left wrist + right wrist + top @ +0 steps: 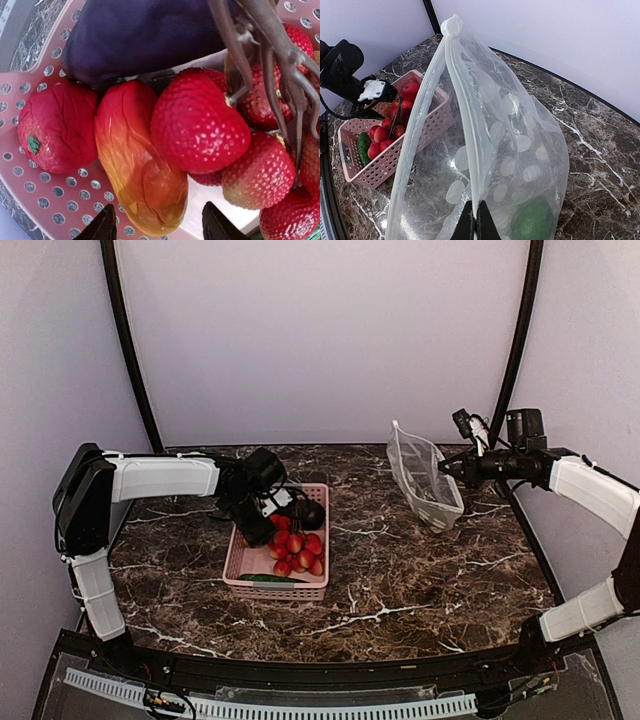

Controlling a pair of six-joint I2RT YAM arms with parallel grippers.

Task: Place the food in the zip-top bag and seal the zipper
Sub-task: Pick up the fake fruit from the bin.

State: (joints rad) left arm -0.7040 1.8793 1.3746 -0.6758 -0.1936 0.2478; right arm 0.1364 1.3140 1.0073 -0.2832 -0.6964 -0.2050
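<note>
Marble table (400, 580). Zip-top bag (425, 480): upright at right, mouth edge pinched between jaws of right gripper (476, 222); green pepper (532, 220) inside. Pink basket (245, 565): strawberries (200, 120), mango (140, 160). Left gripper (160, 227): jaws spread over mango. Step: picking. Next: close squarely on mango.

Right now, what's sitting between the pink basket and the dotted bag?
Nothing: only bare marble tabletop lies between the pink basket and the dotted zip-top bag, as the top view shows.
</note>
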